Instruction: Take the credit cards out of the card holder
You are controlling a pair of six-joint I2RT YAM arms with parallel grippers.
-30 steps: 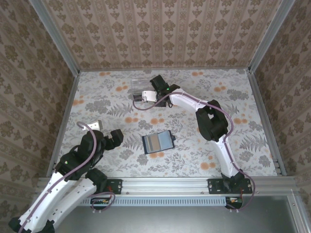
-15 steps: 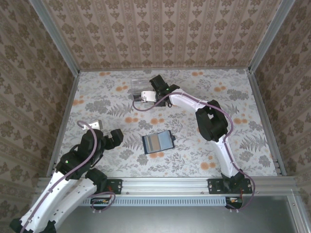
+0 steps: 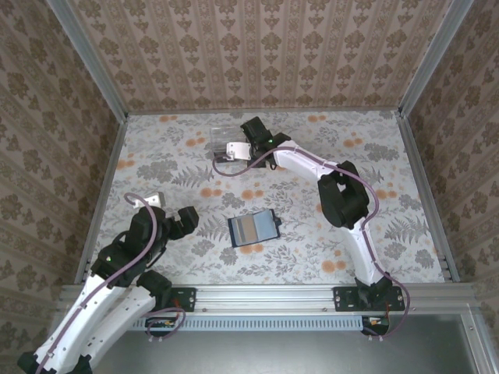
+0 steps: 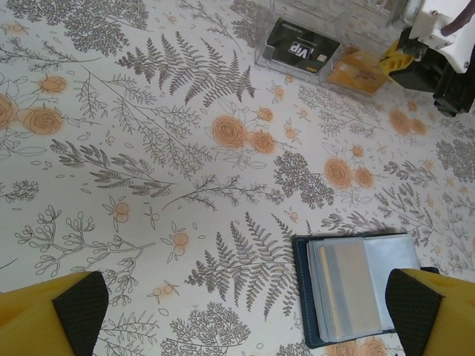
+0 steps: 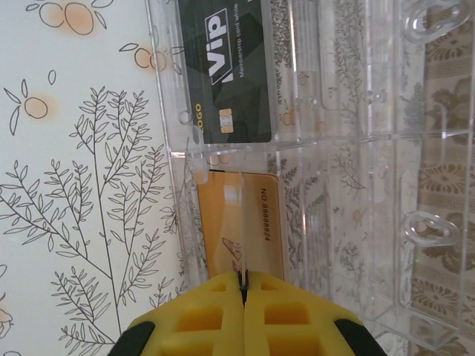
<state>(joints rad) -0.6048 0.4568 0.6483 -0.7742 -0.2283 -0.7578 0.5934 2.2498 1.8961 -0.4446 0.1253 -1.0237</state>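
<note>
Card holder (image 3: 253,228) lies open at frame centre, unmoved; black and orange credit cards (image 5: 226,67) sit in clear box (image 3: 221,139) at upper centre, where right gripper (image 5: 243,285), jaws pinched together, has edged slightly upward; left gripper (image 4: 249,308) gapes wide at lower left.

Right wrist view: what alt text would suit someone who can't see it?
A closed yellow gripper at the bottom faces a clear plastic box holding a black VIP card and an orange card, on a floral tablecloth.
</note>
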